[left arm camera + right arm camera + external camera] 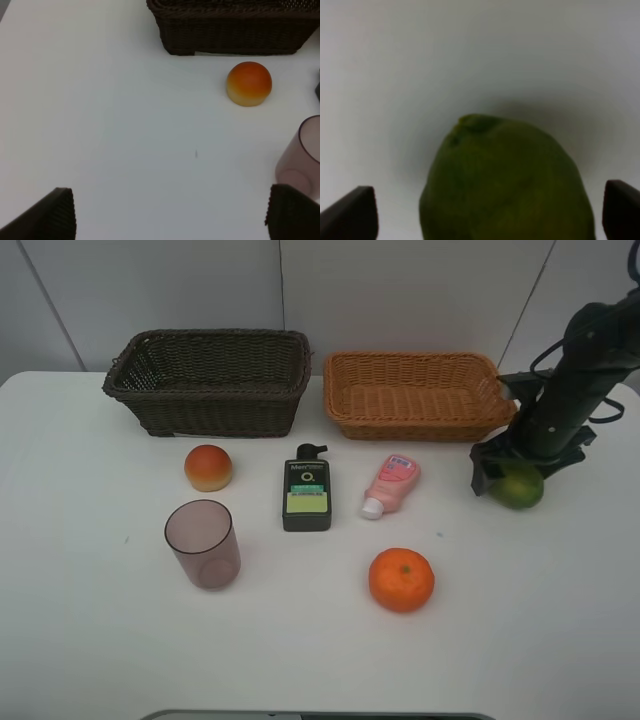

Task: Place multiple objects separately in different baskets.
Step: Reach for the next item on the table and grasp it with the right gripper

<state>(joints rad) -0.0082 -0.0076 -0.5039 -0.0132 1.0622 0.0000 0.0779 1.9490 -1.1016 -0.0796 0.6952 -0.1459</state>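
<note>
1. Exterior high view: the task looks barely begun. The dark brown basket (205,400) and the orange-tan basket (415,425) stand side by side at the far edge of the white surface (100,640). Both appear empty, and all six items lie outside them.
2. The right tool (485,215) is spread wide over the green fruit (518,488), one finger on each side and not visibly pressing it. The fruit sits on the surface just in front of the tan basket's right end. Judging by this, the step in hand is the first grasp.
3. The left tool (169,215) is spread too, above bare surface and holding nothing. The peach-like fruit (208,467) and the mauve cup (203,543) are nearby.
4. Left to do: sorting all six items, including the black bottle (306,490), the pink tube (392,483) and the orange (401,579).
5. Both baskets are woven wicker, rectangular with flared rims; the dark one is deeper. The cup is smooth, translucent and upright. The bottle and the white-capped tube lie flat. The orange is round with dimpled skin. The green fruit looks matte and slightly lumpy.
</note>
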